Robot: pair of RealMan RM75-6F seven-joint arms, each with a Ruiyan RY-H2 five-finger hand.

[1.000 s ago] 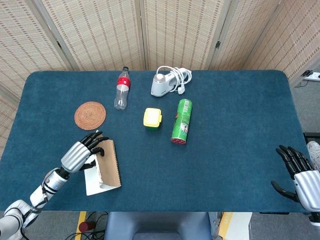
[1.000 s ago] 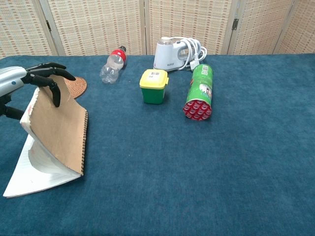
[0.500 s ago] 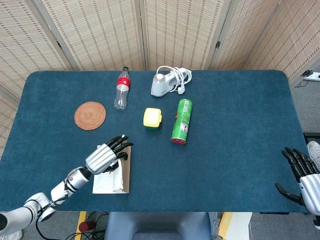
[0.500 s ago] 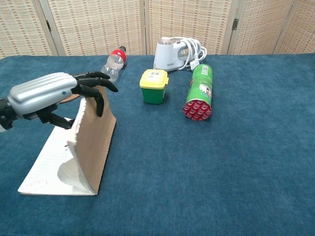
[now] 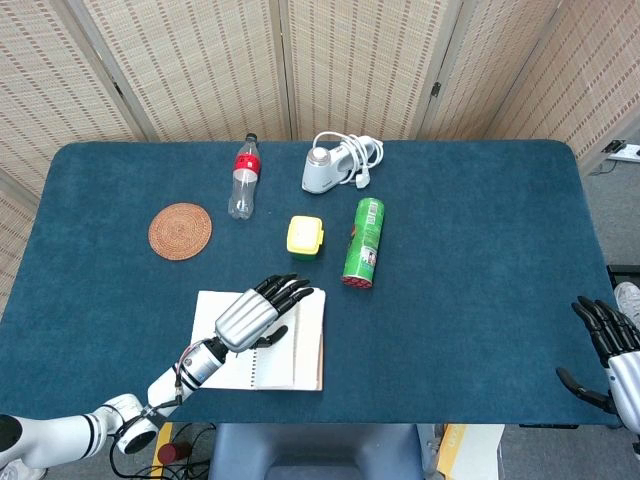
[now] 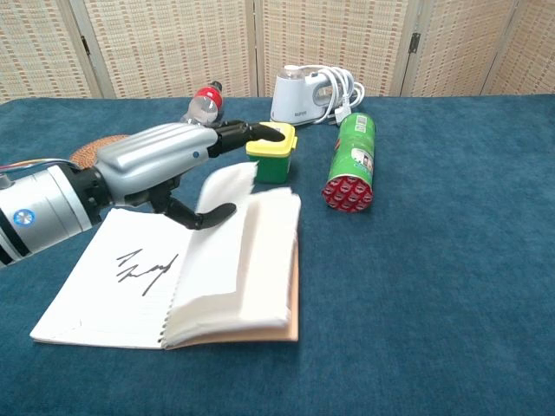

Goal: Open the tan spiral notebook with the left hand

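The tan spiral notebook (image 6: 199,277) lies open near the front edge of the table (image 5: 470,270), left of centre, its white pages facing up and a dark scribble on the left page. The left hand (image 5: 258,311) stretches over it from the near left, palm down, fingers extended and slightly spread toward the right-hand pages; in the chest view some pages arch up under the fingers (image 6: 251,133), and the thumb curls beneath, but whether it touches the paper I cannot tell. The right hand (image 5: 610,352) sits well apart at the table's front right corner, fingers apart and holding nothing.

Farther back stand a small green tub with a yellow lid (image 6: 271,153) and a green cylindrical can (image 6: 353,162) lying on its side. A woven coaster (image 5: 180,231) lies to the left. Beyond them lie a plastic bottle with a red label (image 5: 243,176) and a white appliance with its coiled cord (image 5: 335,165).
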